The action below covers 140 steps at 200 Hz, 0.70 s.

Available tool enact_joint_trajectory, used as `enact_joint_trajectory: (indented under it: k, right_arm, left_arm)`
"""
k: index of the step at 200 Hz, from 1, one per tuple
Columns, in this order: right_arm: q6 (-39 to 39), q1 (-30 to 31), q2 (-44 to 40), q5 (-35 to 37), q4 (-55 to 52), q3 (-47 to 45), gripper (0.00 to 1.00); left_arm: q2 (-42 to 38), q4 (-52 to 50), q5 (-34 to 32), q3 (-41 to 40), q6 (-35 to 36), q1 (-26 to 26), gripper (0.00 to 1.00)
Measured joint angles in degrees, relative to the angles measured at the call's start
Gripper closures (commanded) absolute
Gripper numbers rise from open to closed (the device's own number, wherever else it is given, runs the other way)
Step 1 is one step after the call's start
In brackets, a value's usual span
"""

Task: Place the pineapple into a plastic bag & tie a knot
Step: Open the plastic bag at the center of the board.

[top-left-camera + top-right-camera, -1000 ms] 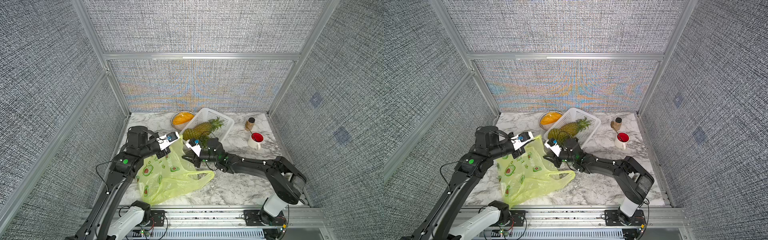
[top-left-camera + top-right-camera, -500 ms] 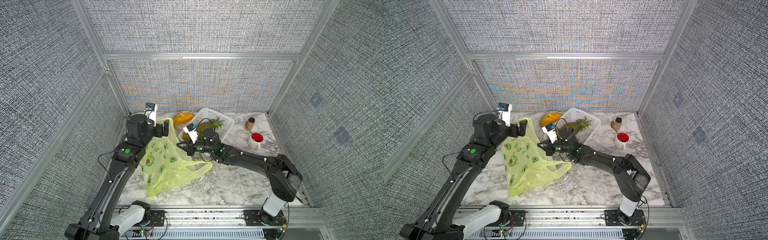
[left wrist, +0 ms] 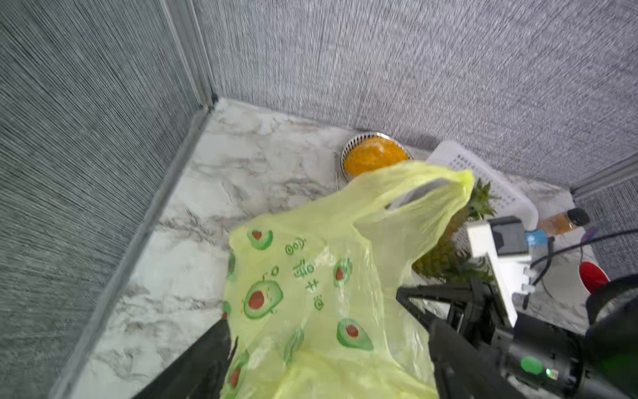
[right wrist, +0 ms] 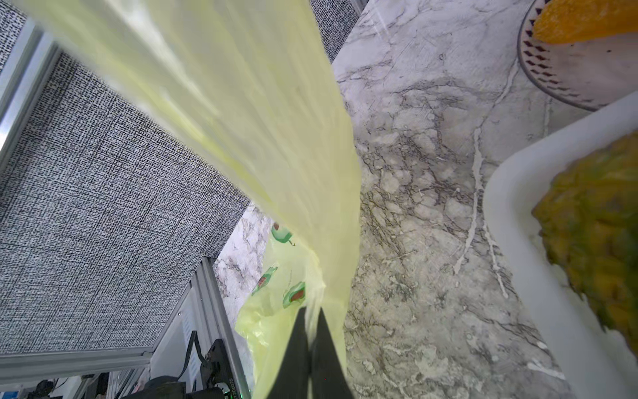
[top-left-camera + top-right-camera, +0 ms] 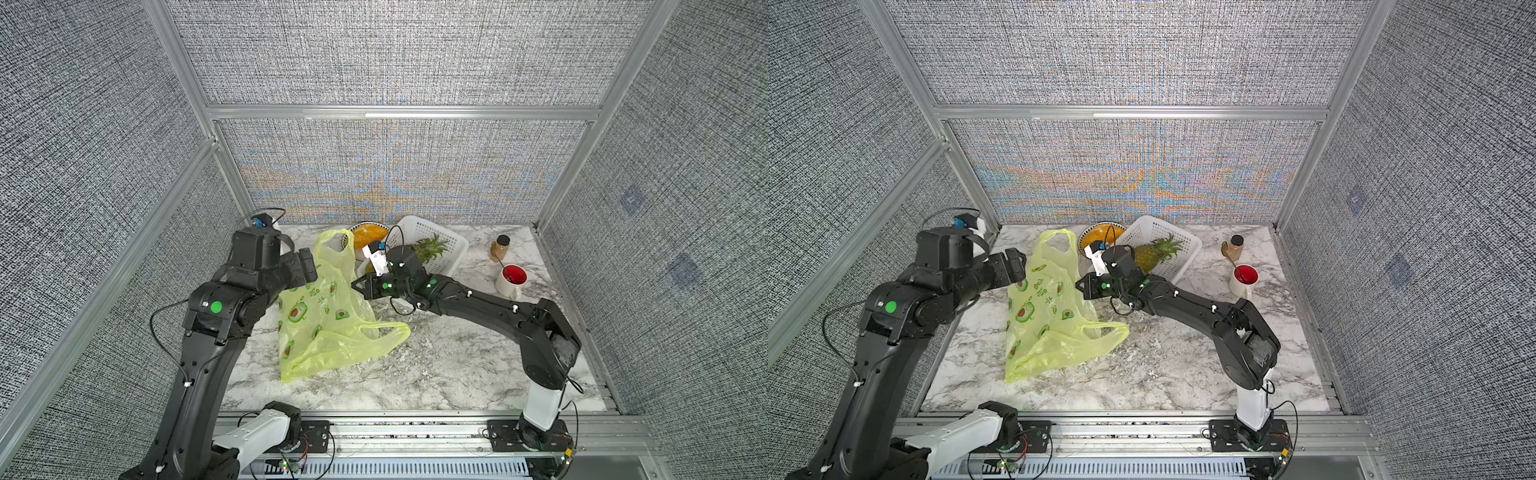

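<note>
Plastic bag [image 5: 328, 316]: hanging above tabletop [image 5: 436, 365], just beside white perforated basket [image 5: 1167, 232]. Pineapple [image 5: 1148, 257] in basket. Right gripper [image 4: 311, 321] pinches bag film. Left gripper [image 5: 308, 270] spread, beside bag. Film thin, slippery, likely tear-prone: grip handle loops [image 5: 332, 243].

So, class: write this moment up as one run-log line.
left gripper: jaws open | right gripper: jaws shut on plastic bag | pineapple: in white basket | tied: no
</note>
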Motion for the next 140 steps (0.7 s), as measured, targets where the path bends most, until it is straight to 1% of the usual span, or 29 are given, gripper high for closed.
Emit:
enact_joint_trajectory:
  k: [14, 36, 47, 61, 75, 94, 109, 140]
  right_arm:
    - [0.3, 0.0, -0.3, 0.2, -0.5, 0.0, 1.00]
    - [0.3, 0.0, -1.1, 0.2, -0.5, -0.1, 1.00]
    - [0.2, 0.0, -1.4, -0.1, -0.5, -0.1, 1.00]
    - [0.0, 0.1, -1.5, -0.5, -0.5, -0.2, 1.00]
    - [-0.3, 0.3, -1.7, -1.1, -0.4, -0.2, 1.00]
    - [-1.0, 0.6, -1.9, -1.8, -0.3, -0.1, 1.00]
    - [-1.6, 0.7, -1.9, -1.8, -0.2, 0.0, 1.00]
    - [-2.4, 0.9, -2.2, -1.8, 0.1, 0.1, 1.00]
  left_arm:
    - [-0.4, 0.4, 5.2, -6.5, -3.8, 0.0, 0.19]
    - [-1.0, 5.5, 14.6, -19.4, -10.4, 0.0, 0.22]
    - [-1.2, 8.8, 18.1, -24.3, -13.6, 0.0, 0.22]
    - [-0.8, 13.3, 20.8, -28.4, -16.5, 0.0, 0.21]
    - [1.0, 17.6, 23.2, -30.3, -18.2, 0.0, 0.21]
    - [4.3, 22.7, 26.6, -30.7, -19.0, 0.0, 0.21]
    - [6.5, 24.9, 28.3, -30.9, -19.3, 0.0, 0.23]
    - [9.8, 26.3, 28.1, -31.3, -20.0, 0.0, 0.38]
